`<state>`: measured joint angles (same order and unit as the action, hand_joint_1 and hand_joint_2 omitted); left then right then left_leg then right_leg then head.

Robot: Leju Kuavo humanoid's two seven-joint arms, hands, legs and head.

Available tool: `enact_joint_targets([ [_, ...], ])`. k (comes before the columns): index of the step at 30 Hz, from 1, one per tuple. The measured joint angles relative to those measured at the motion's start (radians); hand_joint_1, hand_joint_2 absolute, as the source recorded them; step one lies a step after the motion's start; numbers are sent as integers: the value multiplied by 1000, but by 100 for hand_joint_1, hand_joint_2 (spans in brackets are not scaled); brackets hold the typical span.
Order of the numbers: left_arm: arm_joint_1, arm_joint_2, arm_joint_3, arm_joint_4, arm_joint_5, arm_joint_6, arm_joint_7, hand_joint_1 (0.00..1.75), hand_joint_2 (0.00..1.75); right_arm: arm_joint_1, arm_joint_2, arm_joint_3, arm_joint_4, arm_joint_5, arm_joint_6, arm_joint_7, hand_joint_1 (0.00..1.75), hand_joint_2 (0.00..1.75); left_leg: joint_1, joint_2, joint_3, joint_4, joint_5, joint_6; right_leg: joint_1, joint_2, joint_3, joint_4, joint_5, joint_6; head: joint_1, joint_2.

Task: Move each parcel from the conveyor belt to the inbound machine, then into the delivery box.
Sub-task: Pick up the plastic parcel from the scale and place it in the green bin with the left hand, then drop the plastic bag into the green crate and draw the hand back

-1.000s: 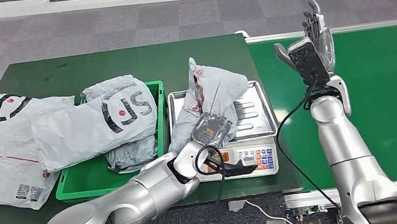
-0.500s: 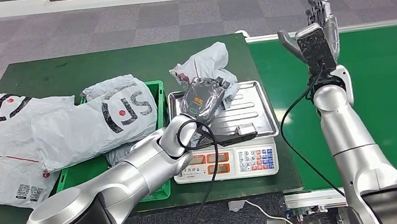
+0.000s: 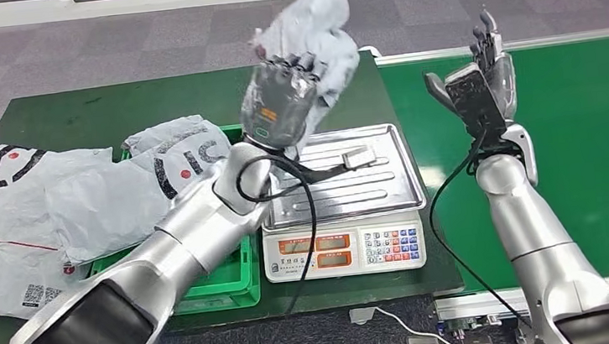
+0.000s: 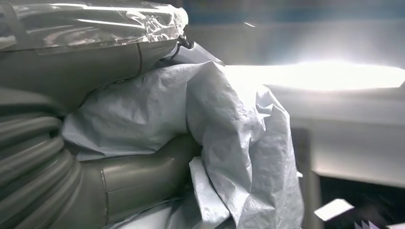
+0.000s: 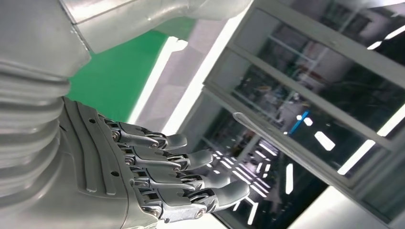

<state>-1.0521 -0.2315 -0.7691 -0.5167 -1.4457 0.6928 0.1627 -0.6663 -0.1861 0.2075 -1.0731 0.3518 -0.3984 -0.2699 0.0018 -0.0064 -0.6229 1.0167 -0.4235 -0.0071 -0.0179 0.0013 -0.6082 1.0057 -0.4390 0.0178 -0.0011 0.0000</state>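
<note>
My left hand point(image 3: 280, 100) holds a crumpled grey parcel bag point(image 3: 313, 34) raised above the steel pan of the weighing scale point(image 3: 386, 183). In the left wrist view the grey bag point(image 4: 239, 143) is wrapped between the thumb and fingers point(image 4: 119, 181) of that hand. My right hand point(image 3: 488, 61) is raised over the far edge of the green conveyor belt point(image 3: 584, 137), fingers straight up and apart, holding nothing. In the right wrist view its fingers point(image 5: 191, 176) are extended and bare. The green delivery box point(image 3: 228, 285) sits left of the scale with a grey SF parcel point(image 3: 173, 159) in it.
A large white parcel point(image 3: 10, 217) lies on the dark green table point(image 3: 151, 98) left of the box. The scale's keypad and display point(image 3: 347, 250) face the table's front edge. A black cable point(image 3: 455, 199) hangs from my right wrist. Grey carpet lies beyond the table.
My left hand has lifted the grey parcel off the scale pan, up and away from me. The scale pan is now bare. My right hand stayed raised, shifting slightly.
</note>
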Motion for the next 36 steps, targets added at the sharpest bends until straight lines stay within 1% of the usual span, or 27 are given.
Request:
enact_joint_targets([
  [3,28,40,141,-51,-57,0,-2,175,175,64,-29,-19,-52,2,0,4,0,175,0,0,0,0,0,0,0,0,0,0,0,0,0,0],
  [5,45,62,206,-77,-62,0,-6,175,175,96,-45,-29,-80,1,1,5,0,175,0,0,0,0,0,0,0,0,0,0,0,0,0,0],
  [7,58,76,249,-95,-76,0,7,175,175,115,-56,-36,-100,2,2,9,0,175,0,0,0,0,0,0,0,0,0,0,0,0,0,0],
  [9,72,94,282,-106,-99,0,41,175,175,138,-68,-42,-126,-1,6,19,0,175,0,-1,0,0,0,0,0,-1,0,0,0,0,0,0],
  [11,98,128,317,-126,-102,0,65,175,175,174,-90,-54,-161,-14,14,28,0,175,0,-1,-1,0,0,0,0,-1,0,0,-1,0,0,0],
  [12,118,152,339,-145,-90,0,62,175,175,193,-103,-62,-179,-23,20,31,0,175,0,0,0,-1,-1,-1,0,0,0,0,-1,-1,0,0],
  [13,143,179,366,-167,-70,0,48,175,175,211,-115,-72,-194,-31,27,35,0,175,0,2,0,-1,-1,-1,0,1,0,0,-1,-1,0,0],
  [16,230,254,472,-238,-6,0,-25,175,175,243,-146,-101,-231,-42,45,46,0,175,0,9,0,-1,-3,-3,0,8,-3,0,0,-1,0,0],
  [19,292,300,562,-285,14,0,-60,175,175,256,-165,-122,-253,-44,51,53,0,175,1,8,0,-1,-3,-4,2,7,-4,0,-1,-2,0,0],
  [21,316,317,596,-306,14,0,-67,175,175,258,-171,-126,-263,-44,52,54,0,175,2,5,-1,-1,-2,-4,2,4,-4,0,-1,-2,0,0],
  [24,334,332,625,-327,14,0,-69,175,175,261,-175,-127,-272,-45,52,54,0,175,2,2,-2,-1,-2,-4,2,2,-3,0,-1,-2,0,0],
  [33,352,348,652,-351,14,0,-73,175,175,264,-178,-127,-282,-45,52,55,0,175,2,2,-2,-1,-2,-4,1,2,-3,0,-1,-2,0,0],
  [36,360,348,653,-347,29,0,-75,44,175,275,-180,-133,-291,-42,44,65,0,175,2,2,-2,-1,-2,-4,2,2,-3,0,-1,-2,0,0],
])
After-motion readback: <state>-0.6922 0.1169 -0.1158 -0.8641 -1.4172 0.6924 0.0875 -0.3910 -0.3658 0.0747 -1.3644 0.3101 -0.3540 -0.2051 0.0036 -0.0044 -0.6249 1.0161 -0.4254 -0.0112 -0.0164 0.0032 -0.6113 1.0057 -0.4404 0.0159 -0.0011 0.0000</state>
